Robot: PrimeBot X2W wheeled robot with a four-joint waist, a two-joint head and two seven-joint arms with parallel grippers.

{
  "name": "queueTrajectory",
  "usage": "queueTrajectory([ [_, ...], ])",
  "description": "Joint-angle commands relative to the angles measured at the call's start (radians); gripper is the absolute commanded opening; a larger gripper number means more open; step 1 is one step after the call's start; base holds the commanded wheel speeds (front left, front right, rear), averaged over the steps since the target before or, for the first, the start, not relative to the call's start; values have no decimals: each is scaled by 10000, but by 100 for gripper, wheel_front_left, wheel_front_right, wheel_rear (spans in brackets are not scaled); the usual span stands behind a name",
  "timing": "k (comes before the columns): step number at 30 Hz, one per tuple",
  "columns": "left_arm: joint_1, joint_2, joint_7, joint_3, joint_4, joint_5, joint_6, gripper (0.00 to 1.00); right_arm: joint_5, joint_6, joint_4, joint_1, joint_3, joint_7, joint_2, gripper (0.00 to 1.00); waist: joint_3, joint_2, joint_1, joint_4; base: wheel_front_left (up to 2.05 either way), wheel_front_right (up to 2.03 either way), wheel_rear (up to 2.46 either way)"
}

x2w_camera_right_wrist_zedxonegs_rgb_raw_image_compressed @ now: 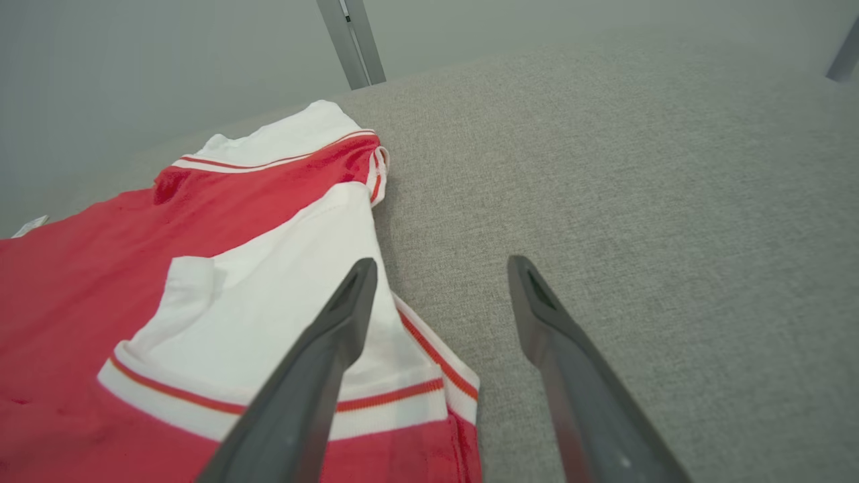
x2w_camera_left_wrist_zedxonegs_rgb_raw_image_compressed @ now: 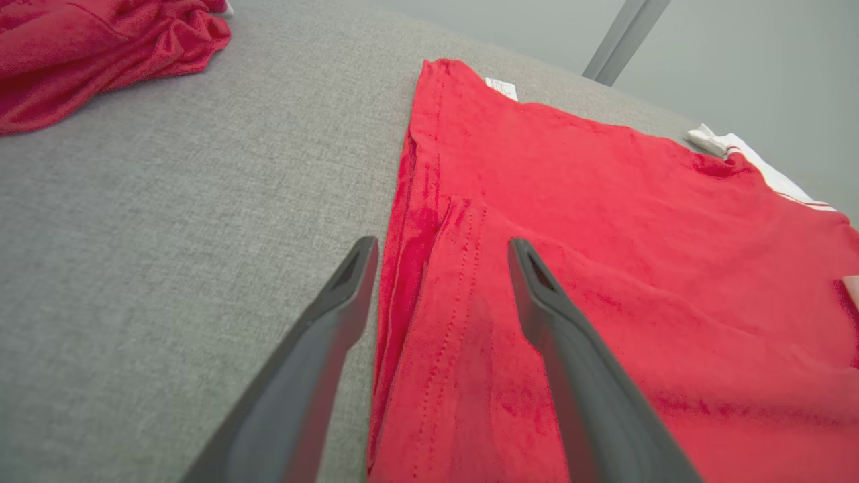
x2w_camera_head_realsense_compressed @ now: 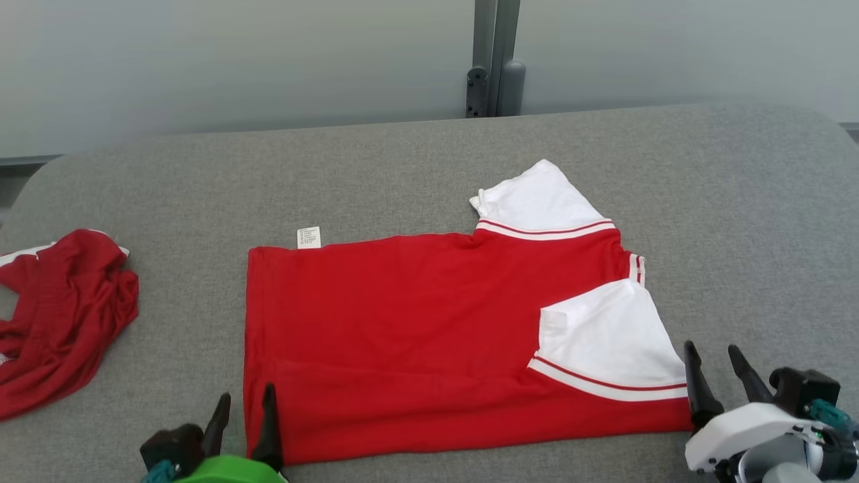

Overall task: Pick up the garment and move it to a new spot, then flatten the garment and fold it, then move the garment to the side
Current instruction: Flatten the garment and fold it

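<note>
On the grey bench (x2w_camera_head_realsense_compressed: 402,168) the folded garment (x2w_camera_head_realsense_compressed: 402,322) lies near the front edge, left gripper (x2w_camera_head_realsense_compressed: 247,397) and right gripper (x2w_camera_head_realsense_compressed: 710,349) fingers spread.

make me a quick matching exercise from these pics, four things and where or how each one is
1 shirt
2 crumpled cloth
3 label
4 right hand

a open, by the shirt's near right corner
b bunched up on the left
c spread flat in the middle
d white, at the shirt's far edge

Pairs: 1-c, 2-b, 3-d, 4-a
</note>
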Motion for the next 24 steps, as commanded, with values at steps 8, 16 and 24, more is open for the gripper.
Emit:
queueTrajectory([
  [8, -2468, 58, 4, 76, 667, 934, 266, 100, -727, -13, 155, -2031, 341, -3, 89, 100, 1211, 0, 0, 108, 0, 0, 0],
  [16, -5192, 184, 24, 129, 3188, 1142, 546, 100, -1165, -13, 1008, -4220, 1021, -3, 73, 100, 2373, 0, 0, 3, 0, 0, 0],
  [24, -6957, 387, 0, 55, 4802, 1249, 472, 100, -1381, -13, 1805, -5960, 1539, -2, -25, 100, 3301, 0, 0, 2, 0, 0, 0],
])
